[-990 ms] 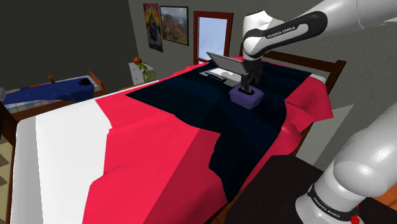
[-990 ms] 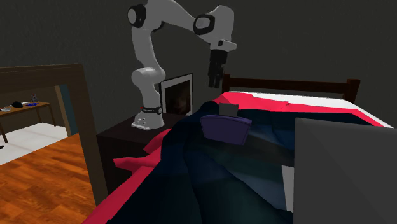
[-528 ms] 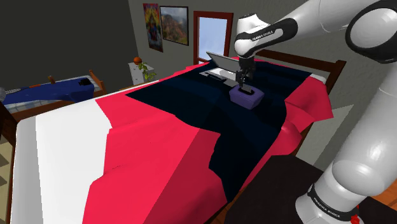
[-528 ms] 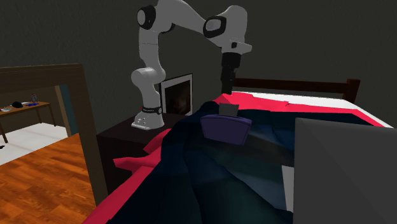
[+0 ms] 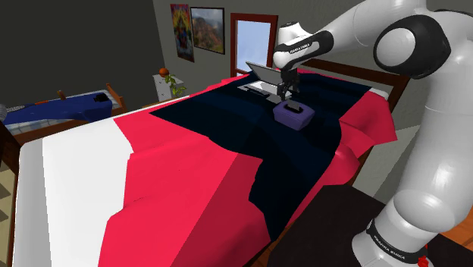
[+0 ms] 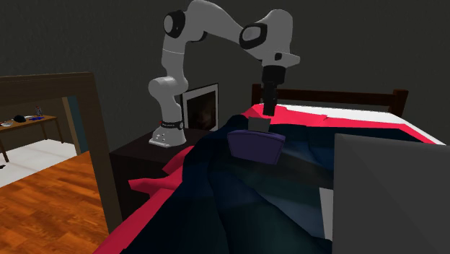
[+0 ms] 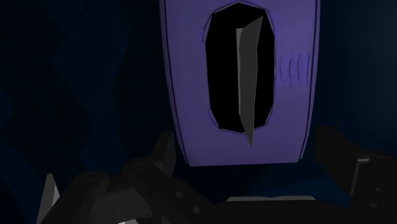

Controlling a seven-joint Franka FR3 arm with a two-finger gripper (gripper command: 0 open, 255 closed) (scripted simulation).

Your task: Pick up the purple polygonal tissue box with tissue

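Note:
The purple tissue box (image 5: 292, 115) lies on the dark blue blanket (image 5: 227, 114) near the far end of the bed, with a grey tissue (image 6: 258, 124) sticking up from its oval slot. My black gripper (image 5: 283, 96) hangs point-down just above the box (image 6: 256, 145), over the tissue and apart from it. In the wrist view the box top (image 7: 184, 76) and its tissue (image 7: 248, 83) lie straight ahead. The gripper (image 7: 248, 145) is open, and its fingers (image 7: 162, 154) stand wide apart, higher than the box's top.
An open grey laptop (image 5: 265, 76) sits just behind the box and looms large in the second exterior view, laptop (image 6: 389, 191). The red cover (image 5: 189, 190) and the wooden bed frame (image 5: 394, 80) surround the blanket. A picture frame (image 6: 200, 107) stands on the dark stand beside the arm's base.
The arm has swung the gripper toward the shoulder view's left and the second exterior view's right, bringing it over the tissue box. The box has not moved.

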